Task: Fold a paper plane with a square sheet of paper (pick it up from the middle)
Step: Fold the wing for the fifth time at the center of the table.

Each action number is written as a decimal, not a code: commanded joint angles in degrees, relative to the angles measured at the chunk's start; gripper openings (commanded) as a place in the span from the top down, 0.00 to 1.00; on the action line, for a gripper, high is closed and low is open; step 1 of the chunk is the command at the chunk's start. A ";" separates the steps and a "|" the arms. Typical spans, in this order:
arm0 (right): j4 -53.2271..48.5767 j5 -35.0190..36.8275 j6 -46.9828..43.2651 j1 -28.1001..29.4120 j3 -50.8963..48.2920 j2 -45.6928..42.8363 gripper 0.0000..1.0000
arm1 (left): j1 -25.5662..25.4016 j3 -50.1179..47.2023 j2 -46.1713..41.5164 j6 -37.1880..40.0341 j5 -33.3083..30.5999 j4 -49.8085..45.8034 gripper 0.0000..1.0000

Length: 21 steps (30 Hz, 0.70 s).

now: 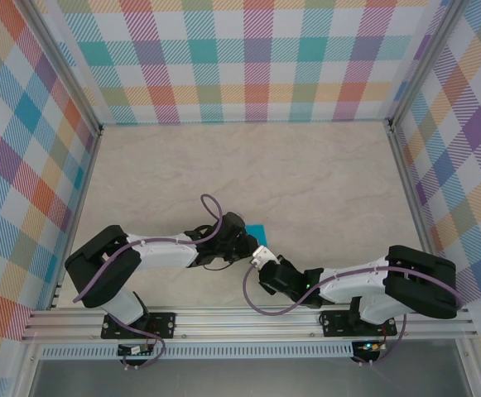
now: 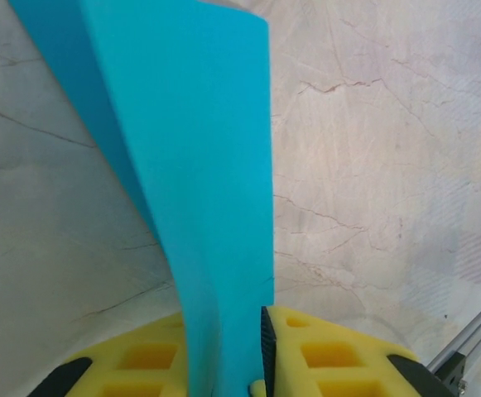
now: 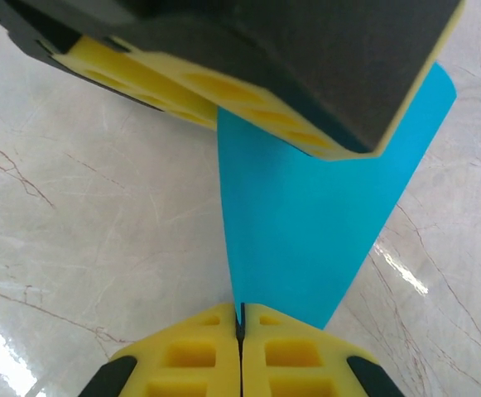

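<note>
Plaid walls (image 1: 257,58) ring a marbled beige bench (image 1: 323,182), near whose centre the folded teal sheet of paper (image 3: 306,231) has its 6 o'clock tip clenched by the right end effector (image 3: 240,322), while the left end effector (image 2: 223,322) straddles its middle, grip impossible to tell.

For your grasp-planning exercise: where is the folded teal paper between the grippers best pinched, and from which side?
Probably its tapered corner, edge-on from the robot's right: the teal paper narrows to a point there, where the right gripper is shut across its faces.
</note>
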 commanded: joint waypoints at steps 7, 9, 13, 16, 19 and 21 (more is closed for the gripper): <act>1.33 -0.71 4.77 -0.90 0.49 -0.38 0.98 | 0.34 -0.22 -9.61 0.99 -8.49 -8.46 0.51; 1.74 -2.63 5.80 -1.86 0.05 -0.86 0.98 | 0.31 -1.08 -12.85 0.77 -11.23 -10.74 0.47; 3.82 -7.77 7.80 -4.41 -1.68 -3.40 0.98 | 0.35 -3.90 -19.82 0.07 -15.71 -13.64 0.42; 5.17 -12.53 9.73 -7.30 -3.48 -6.72 0.98 | 0.35 -6.37 -24.55 -0.72 -17.76 -14.55 0.40; 6.72 -19.78 11.87 -11.63 -5.89 -10.75 0.97 | 0.35 -8.43 -28.14 -1.30 -19.03 -15.06 0.39; 7.18 -24.28 12.74 -14.37 -6.95 -12.69 0.97 | 0.36 -9.42 -29.71 -1.59 -19.46 -15.01 0.38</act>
